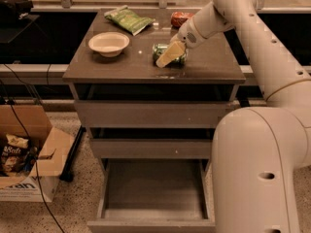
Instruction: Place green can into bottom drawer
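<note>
Surface (121, 66) = dark brown cabinet top. Green can (158, 51) lies on its side near the front edge, a bit right of centre. Gripper (166, 57) is down on it, covering its mid part; pinching it or loose, can't tell. Arm (252, 33) comes in over the right edge from the pale robot base (257, 174) at the cabinet's front-right.

Bowl (109, 43) sits toward the left edge, mid-depth. Snack bag (128, 19) is at the back edge, left of centre. Red can (180, 18) is at the back edge, right of centre, behind the gripper.

Below: top drawer (150, 114) and mid drawer (150, 148) nearly shut. Bottom drawer (153, 191) is pulled out, grey inside.

Room: speckled floor (73, 208), open cardboard box (29, 188) at left w/ a packet (13, 152) in it, black cables (29, 149) running past it, and a dark ledge behind the cabinet.
</note>
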Action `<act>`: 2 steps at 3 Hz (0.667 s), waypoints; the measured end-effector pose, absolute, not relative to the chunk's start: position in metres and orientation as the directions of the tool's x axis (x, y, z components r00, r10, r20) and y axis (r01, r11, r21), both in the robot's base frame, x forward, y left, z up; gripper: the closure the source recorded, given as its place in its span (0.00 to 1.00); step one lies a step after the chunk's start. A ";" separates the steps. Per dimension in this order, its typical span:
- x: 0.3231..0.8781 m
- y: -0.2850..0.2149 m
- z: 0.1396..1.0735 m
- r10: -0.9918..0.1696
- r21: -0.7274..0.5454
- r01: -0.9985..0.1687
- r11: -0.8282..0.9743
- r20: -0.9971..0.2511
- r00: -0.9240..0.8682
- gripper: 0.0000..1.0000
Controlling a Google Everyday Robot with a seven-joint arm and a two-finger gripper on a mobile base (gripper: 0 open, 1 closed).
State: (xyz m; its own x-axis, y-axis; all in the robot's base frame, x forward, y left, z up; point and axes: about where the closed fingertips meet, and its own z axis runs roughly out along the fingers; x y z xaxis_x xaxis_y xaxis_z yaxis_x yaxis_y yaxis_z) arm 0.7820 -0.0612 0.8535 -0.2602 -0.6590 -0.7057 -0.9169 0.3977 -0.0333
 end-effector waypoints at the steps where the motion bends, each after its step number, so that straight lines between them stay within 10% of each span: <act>1: 0.786 -0.067 0.846 -0.649 -0.016 -0.911 0.413 -0.707 -0.281 0.48; 2: 0.781 -0.081 0.857 -0.611 -0.029 -0.900 0.434 -0.744 -0.271 0.79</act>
State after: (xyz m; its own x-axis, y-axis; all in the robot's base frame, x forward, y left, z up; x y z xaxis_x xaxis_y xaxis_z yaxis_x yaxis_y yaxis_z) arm 0.7807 -0.0812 0.8567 -0.2710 -0.6111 -0.7437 -0.9003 0.4343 -0.0288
